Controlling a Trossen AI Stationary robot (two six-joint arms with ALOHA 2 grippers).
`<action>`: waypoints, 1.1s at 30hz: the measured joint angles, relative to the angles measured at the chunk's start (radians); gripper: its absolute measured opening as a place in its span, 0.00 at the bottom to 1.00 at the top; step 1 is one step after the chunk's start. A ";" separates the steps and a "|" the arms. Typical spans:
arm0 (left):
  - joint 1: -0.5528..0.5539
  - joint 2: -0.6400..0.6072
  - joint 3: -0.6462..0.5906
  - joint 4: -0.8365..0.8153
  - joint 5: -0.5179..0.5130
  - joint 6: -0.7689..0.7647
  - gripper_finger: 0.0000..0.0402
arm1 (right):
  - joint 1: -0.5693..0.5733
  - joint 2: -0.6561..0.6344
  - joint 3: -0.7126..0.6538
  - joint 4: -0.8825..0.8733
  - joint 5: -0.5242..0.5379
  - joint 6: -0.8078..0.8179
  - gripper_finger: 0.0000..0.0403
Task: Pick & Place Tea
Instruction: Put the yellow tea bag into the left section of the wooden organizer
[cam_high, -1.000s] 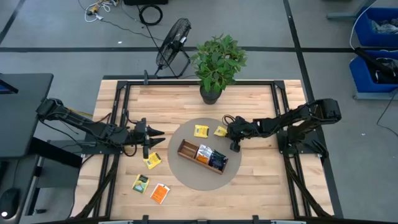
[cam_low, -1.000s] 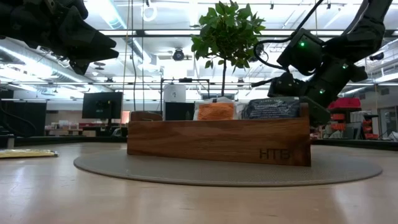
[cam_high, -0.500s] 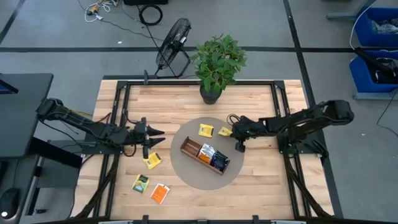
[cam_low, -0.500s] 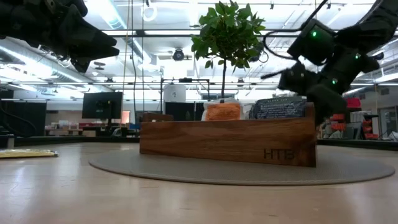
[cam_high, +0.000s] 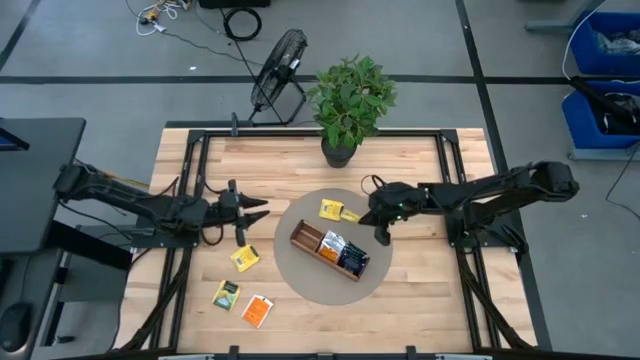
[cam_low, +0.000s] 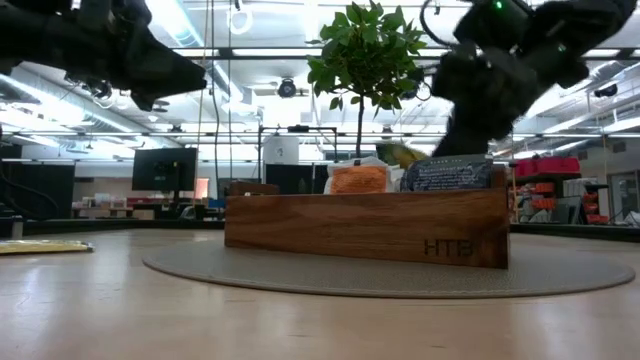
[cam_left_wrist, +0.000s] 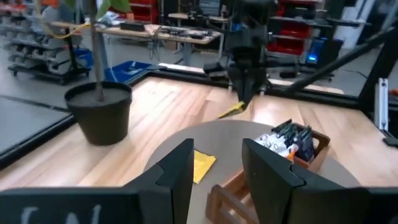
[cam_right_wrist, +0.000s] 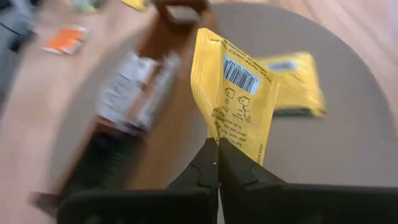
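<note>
My right gripper (cam_right_wrist: 217, 149) is shut on a yellow tea sachet (cam_right_wrist: 239, 93) above the round grey mat (cam_high: 300, 285), just right of the mat's far part (cam_high: 352, 213). A second yellow sachet (cam_high: 331, 209) lies flat on the mat. The wooden tray (cam_high: 330, 250) stands on the mat with sachets upright in it. A yellow (cam_high: 244, 258), a yellow-green (cam_high: 226, 294) and an orange sachet (cam_high: 258, 311) lie on the table at the near left. My left gripper (cam_high: 258, 212) hovers open left of the mat, pointing at it. My right gripper pinches one edge of the yellow sachet (cam_right_wrist: 219, 138) between its two fingertips. The fingers come from the table's right, slanting down. The sachet sticks out beyond the fingertips, barcode side toward the camera, lifted clear of the mat (cam_low: 398, 153).
A potted plant (cam_high: 350, 105) stands at the table's far edge, a black fan (cam_high: 278, 70) on the floor behind it. Bare wood lies to the near right of the mat (cam_high: 420, 290).
My right gripper has risen from the mat with the yellow sachet, which now hangs clear of it, and has drawn slightly toward the table's left. In the low view the tray and mat have shifted a little sideways.
</note>
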 joint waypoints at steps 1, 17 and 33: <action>0.012 0.017 0.000 0.017 0.024 0.008 0.35 | 0.000 0.002 0.015 0.000 -0.020 0.009 0.00; 0.075 0.451 0.178 0.205 0.175 0.171 0.35 | 0.058 0.003 0.144 0.016 -0.122 0.010 0.00; 0.087 0.795 0.474 0.218 0.290 0.289 0.35 | 0.081 0.003 0.144 0.066 -0.123 -0.009 0.00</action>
